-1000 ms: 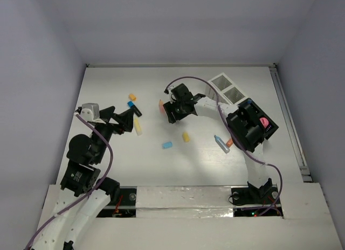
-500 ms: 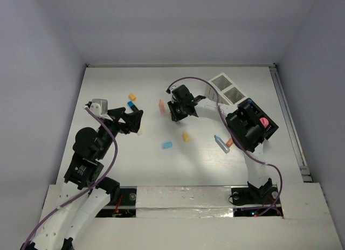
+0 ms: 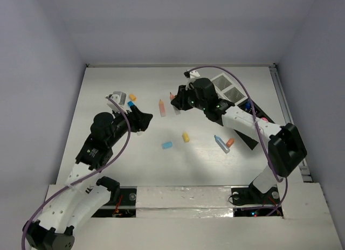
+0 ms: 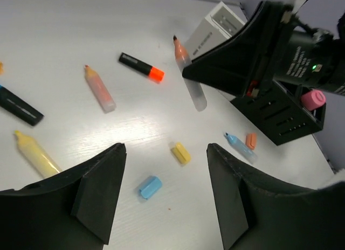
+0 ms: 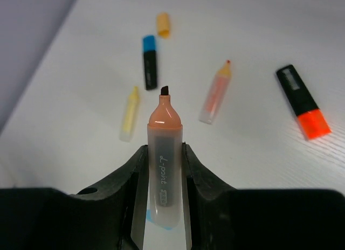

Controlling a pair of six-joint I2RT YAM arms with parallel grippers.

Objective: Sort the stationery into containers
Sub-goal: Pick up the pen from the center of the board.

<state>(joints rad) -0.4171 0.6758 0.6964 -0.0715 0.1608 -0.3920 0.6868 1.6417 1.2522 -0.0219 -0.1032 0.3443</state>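
**While the left hand gapes, the right grips a marker**

Although nothing sits between its fingers, the left hand (image 3: 141,122) hangs spread wide over the left half of the tabletop (image 3: 108,83). Directions take 12 o'clock as the far edge in the top view.

Nearest the bases lies a blue block (image 3: 167,145). A yellow block (image 3: 186,137) lies at its 1 o'clock, apart from it. Well off at the blue block's 3 o'clock lies a pale blue marker (image 3: 220,143), with an orange piece (image 3: 230,143) just beside it. A yellow marker (image 4: 33,153) lies flat right by the left hand.

Farther out, a peach marker (image 3: 161,106) lies at the left hand's 1 o'clock. Near its 3 o'clock, the right hand (image 5: 163,150) is clenched on the held marker (image 5: 164,126). Its clear barrel is pinched between both fingers, and its peach neck and dark tip point away from the hand. Whether its lower end touches the tabletop cannot be told.

A black-orange marker (image 5: 303,102) lies flat near the right hand. At the left hand's 11 o'clock lies a black-blue marker (image 3: 130,104), with an orange cap (image 3: 132,97) just beyond it.

The white boxes (image 3: 226,85) stand at the right hand's 2 o'clock. The black boxes (image 4: 280,118) are joined on at their 4 o'clock and are partly hidden by the right arm. A pink cylinder (image 4: 313,99) stands in one black box.
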